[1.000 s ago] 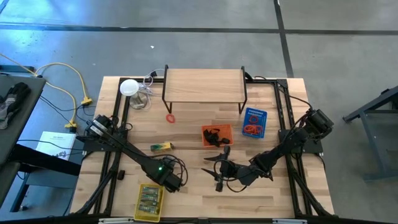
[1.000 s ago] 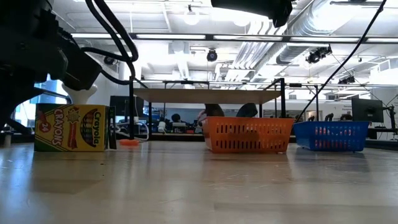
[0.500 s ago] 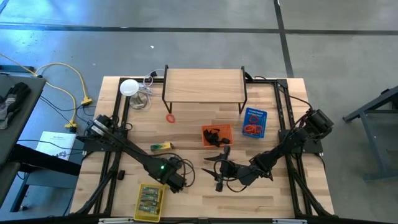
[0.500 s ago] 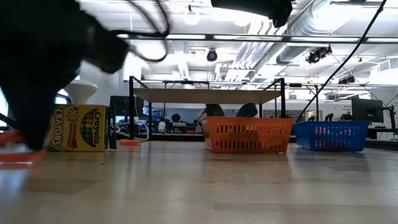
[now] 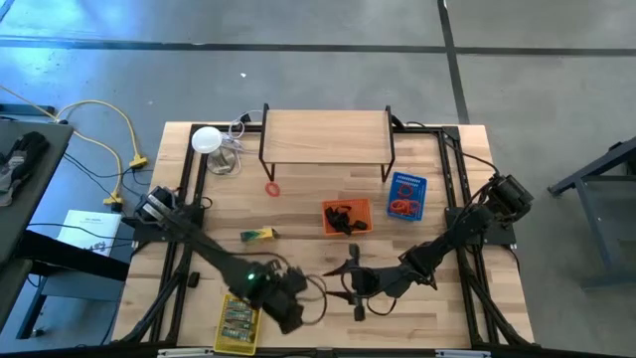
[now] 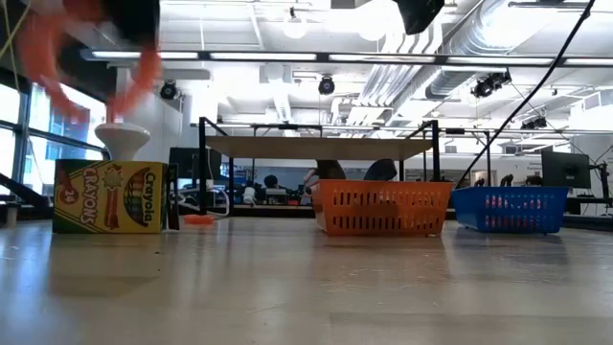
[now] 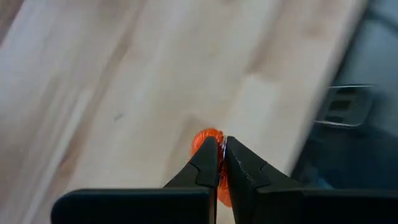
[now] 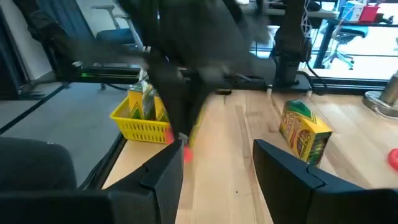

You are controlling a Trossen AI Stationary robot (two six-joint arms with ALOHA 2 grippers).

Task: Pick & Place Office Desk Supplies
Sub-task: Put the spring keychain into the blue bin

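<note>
- Left gripper (image 7: pixel 221 149), near the table's front beside the yellow plastic basket (image 5: pixel 238 320), pinches a red ring-shaped band (image 7: pixel 205 140) tight.
- Right gripper (image 8: pixel 217 163), front centre, jaws parted, holds nothing.

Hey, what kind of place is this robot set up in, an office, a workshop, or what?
Most likely a robotics lab or open workspace: a wooden table on a bare concrete floor, exposed ceiling ducts over rows of desks, and sorting props such as the orange basket and blue basket.
</note>
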